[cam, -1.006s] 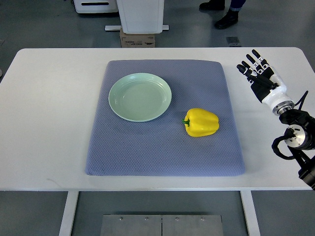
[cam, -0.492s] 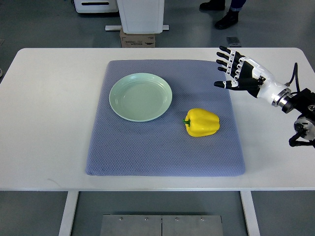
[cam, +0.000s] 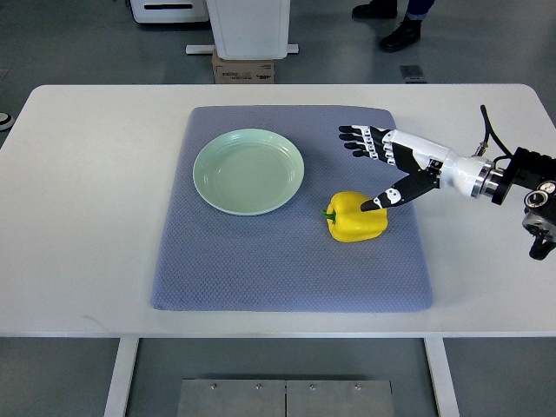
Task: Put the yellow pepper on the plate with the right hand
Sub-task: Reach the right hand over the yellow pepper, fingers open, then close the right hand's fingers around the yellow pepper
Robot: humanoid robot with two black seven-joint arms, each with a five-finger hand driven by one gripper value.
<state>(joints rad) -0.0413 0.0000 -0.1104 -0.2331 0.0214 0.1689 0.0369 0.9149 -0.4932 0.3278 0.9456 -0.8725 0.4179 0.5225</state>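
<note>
Right hand (cam: 382,165): it had swung in from the table's right edge over the past second and hung over the mat, arm stretched in from the right.
Fingers (cam: 358,139): spread and holding nothing – four pointed left toward the far side of the mat, the thumb (cam: 388,196) angled down and forward.
Pepper (cam: 355,216): lay on its side on the blue mat (cam: 287,261), just under the thumb tip, stem facing left; it had not shifted while the hand closed in. Whether the thumb was touching it could not be told.
Plate (cam: 248,171): empty, beyond the fingertips to the left, well apart from the pepper.
Change: a second before, the hand stood off the mat with fingers pointing up; half a second before, it reached the mat's right corner.
Meaning: the approach looked almost done – the hand probably needed to drop and close round the pepper before any lift.
Left hand: not in view.
</note>
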